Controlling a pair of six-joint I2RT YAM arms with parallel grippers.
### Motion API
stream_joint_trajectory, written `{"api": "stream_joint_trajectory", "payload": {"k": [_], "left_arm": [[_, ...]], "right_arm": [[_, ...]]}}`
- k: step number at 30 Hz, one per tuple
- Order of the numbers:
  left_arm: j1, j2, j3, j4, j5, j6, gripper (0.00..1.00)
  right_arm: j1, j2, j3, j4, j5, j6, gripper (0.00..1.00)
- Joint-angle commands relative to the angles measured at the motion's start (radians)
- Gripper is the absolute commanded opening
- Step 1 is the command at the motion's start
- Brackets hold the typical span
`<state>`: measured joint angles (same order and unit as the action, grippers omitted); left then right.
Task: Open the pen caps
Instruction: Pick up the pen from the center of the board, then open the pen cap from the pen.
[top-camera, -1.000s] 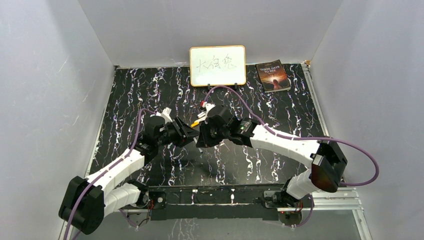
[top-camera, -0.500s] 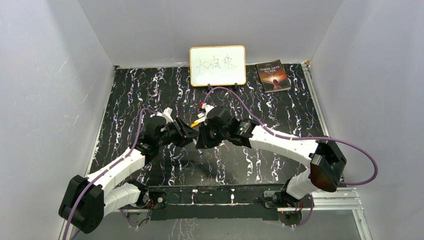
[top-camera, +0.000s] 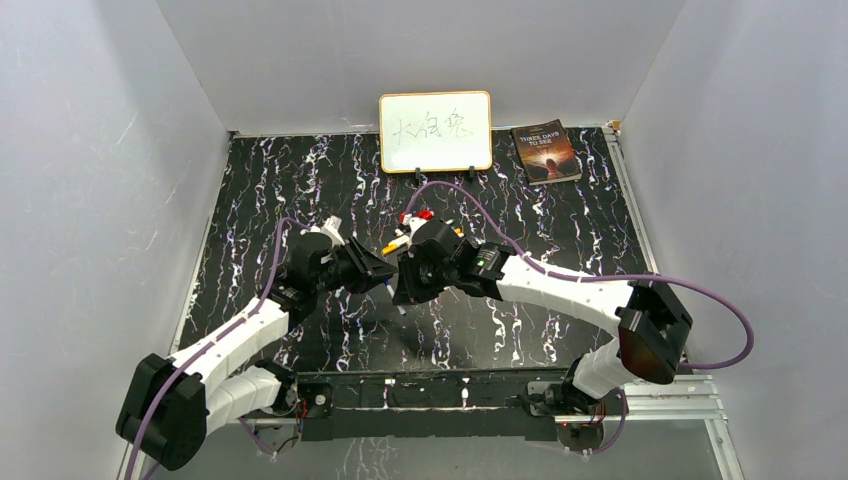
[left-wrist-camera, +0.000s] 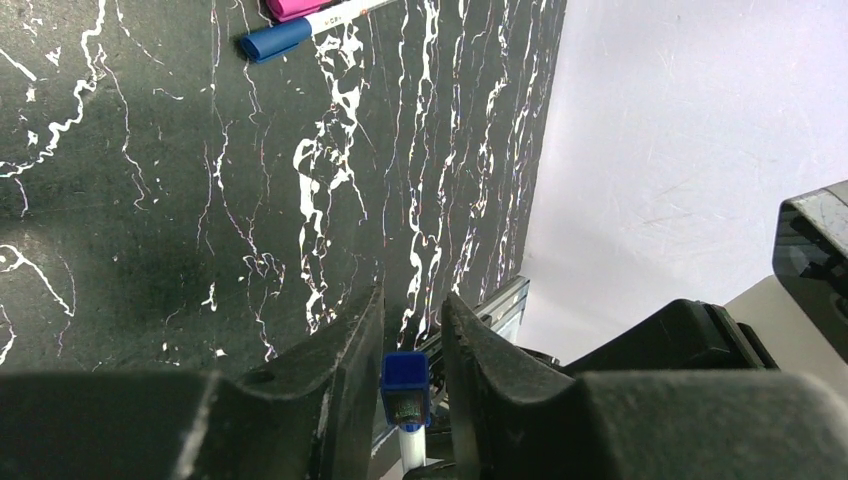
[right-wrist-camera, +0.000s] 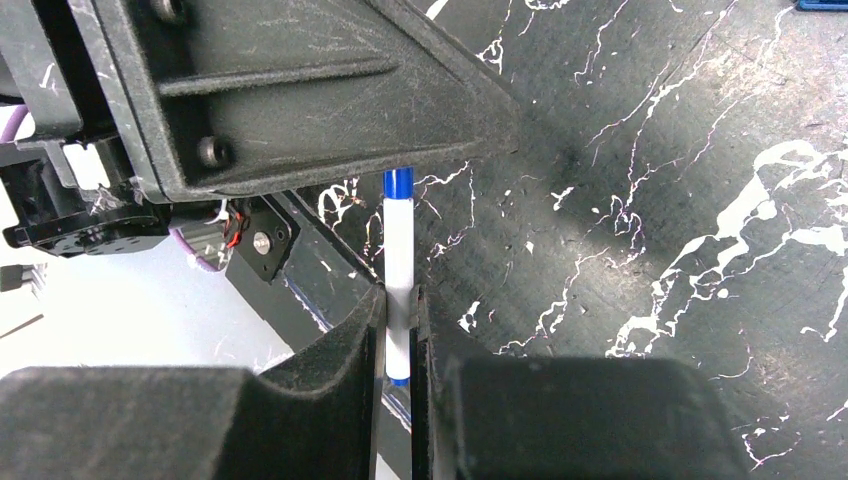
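My right gripper (right-wrist-camera: 400, 297) is shut on the white barrel of a pen (right-wrist-camera: 399, 250), held above the table. The pen's blue cap (right-wrist-camera: 398, 183) pokes into my left gripper (left-wrist-camera: 410, 300). In the left wrist view that blue cap (left-wrist-camera: 405, 375) sits between the two fingers, close against the left one, with a slim gap to the right one. The white barrel (left-wrist-camera: 412, 445) shows below it. From the top view the left gripper (top-camera: 383, 272) and the right gripper (top-camera: 403, 282) meet nose to nose at mid-table.
A heap of more pens (top-camera: 418, 222) with coloured caps lies just behind the grippers. One blue-capped pen (left-wrist-camera: 275, 40) lies on the black marble table (left-wrist-camera: 150, 200). A whiteboard (top-camera: 435, 131) and a book (top-camera: 546, 152) stand at the back.
My left gripper's fingers have narrowed around the blue cap. My right gripper has shifted slightly toward the near edge, away from the pen heap.
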<state>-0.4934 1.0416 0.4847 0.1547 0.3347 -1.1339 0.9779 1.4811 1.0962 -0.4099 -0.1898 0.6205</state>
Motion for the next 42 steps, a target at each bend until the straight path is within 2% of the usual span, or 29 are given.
{"api": "stream_joint_trajectory", "payload": {"k": [1, 9, 11, 15, 19, 26, 30, 32, 34, 39, 42], "left_arm": [[-0.009, -0.013, 0.043, -0.012, -0.007, 0.007, 0.24], [-0.021, -0.006, 0.043, -0.002, 0.002, 0.009, 0.00], [-0.023, -0.001, 0.043, 0.007, 0.012, 0.009, 0.00], [-0.027, 0.008, 0.039, 0.063, 0.055, 0.008, 0.00], [-0.031, 0.023, 0.038, 0.102, 0.086, 0.004, 0.00], [-0.046, 0.028, 0.038, 0.129, 0.093, -0.029, 0.00], [-0.053, 0.025, 0.043, 0.131, 0.091, -0.039, 0.00], [-0.056, 0.022, 0.045, 0.129, 0.087, -0.041, 0.00], [-0.059, 0.020, 0.042, 0.129, 0.082, -0.046, 0.00], [-0.066, 0.025, 0.041, 0.139, 0.076, -0.056, 0.00], [-0.067, 0.027, 0.041, 0.140, 0.071, -0.054, 0.00]], "right_arm": [[0.005, -0.002, -0.002, 0.060, 0.004, 0.013, 0.00], [0.007, 0.002, 0.001, 0.066, 0.007, 0.026, 0.00], [0.007, 0.005, 0.003, 0.064, 0.007, 0.026, 0.00], [0.007, 0.006, 0.015, 0.048, 0.009, 0.023, 0.21], [0.006, -0.001, 0.016, 0.049, 0.022, 0.016, 0.33], [0.005, 0.021, 0.021, 0.086, 0.044, 0.034, 0.42], [0.005, 0.050, 0.045, 0.098, 0.049, 0.039, 0.43], [0.005, 0.065, 0.060, 0.101, 0.047, 0.040, 0.41], [0.005, 0.077, 0.068, 0.109, 0.043, 0.043, 0.34], [0.005, 0.095, 0.073, 0.130, 0.032, 0.054, 0.00], [0.005, 0.095, 0.067, 0.137, 0.025, 0.057, 0.00]]}}
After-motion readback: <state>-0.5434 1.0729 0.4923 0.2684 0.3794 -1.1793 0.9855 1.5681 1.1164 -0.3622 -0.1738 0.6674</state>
